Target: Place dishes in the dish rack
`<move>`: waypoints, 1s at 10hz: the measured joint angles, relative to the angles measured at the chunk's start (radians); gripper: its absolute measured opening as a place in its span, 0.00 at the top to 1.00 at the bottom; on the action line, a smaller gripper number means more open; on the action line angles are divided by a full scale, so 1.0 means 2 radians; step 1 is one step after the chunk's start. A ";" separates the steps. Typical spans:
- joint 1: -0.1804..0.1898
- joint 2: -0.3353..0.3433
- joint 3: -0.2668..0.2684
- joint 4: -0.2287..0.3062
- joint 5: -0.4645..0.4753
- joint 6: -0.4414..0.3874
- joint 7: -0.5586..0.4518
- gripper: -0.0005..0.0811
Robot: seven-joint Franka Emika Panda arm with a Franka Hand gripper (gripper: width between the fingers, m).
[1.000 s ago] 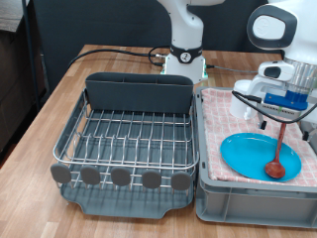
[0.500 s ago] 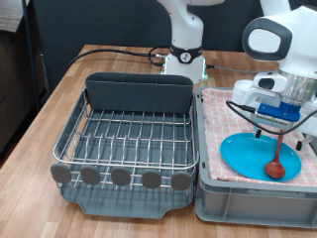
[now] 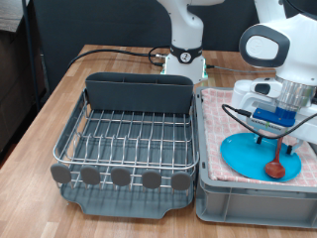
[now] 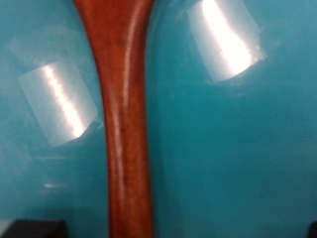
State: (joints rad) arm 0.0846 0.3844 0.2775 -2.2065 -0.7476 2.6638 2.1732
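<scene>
My claw (image 3: 278, 139) hangs low over the wooden spoon (image 3: 274, 165) lying on the blue plate (image 3: 248, 154) in the grey bin (image 3: 213, 193); its fingers are apart. I must center on the handle and grip firmly.

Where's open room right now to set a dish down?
The dish rack wire grid shows bare between the caddy and the end discs. The bin is crowded: the blue plate fills its front, with the wooden spoon and the hand above.
</scene>
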 joint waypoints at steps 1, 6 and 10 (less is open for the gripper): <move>0.000 0.002 -0.002 0.000 -0.002 0.004 0.001 0.33; 0.000 0.004 -0.004 0.002 -0.009 0.012 0.006 0.89; -0.018 -0.035 0.027 0.007 0.077 -0.044 -0.069 0.89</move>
State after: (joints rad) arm 0.0495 0.3135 0.3310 -2.1927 -0.5933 2.5767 2.0352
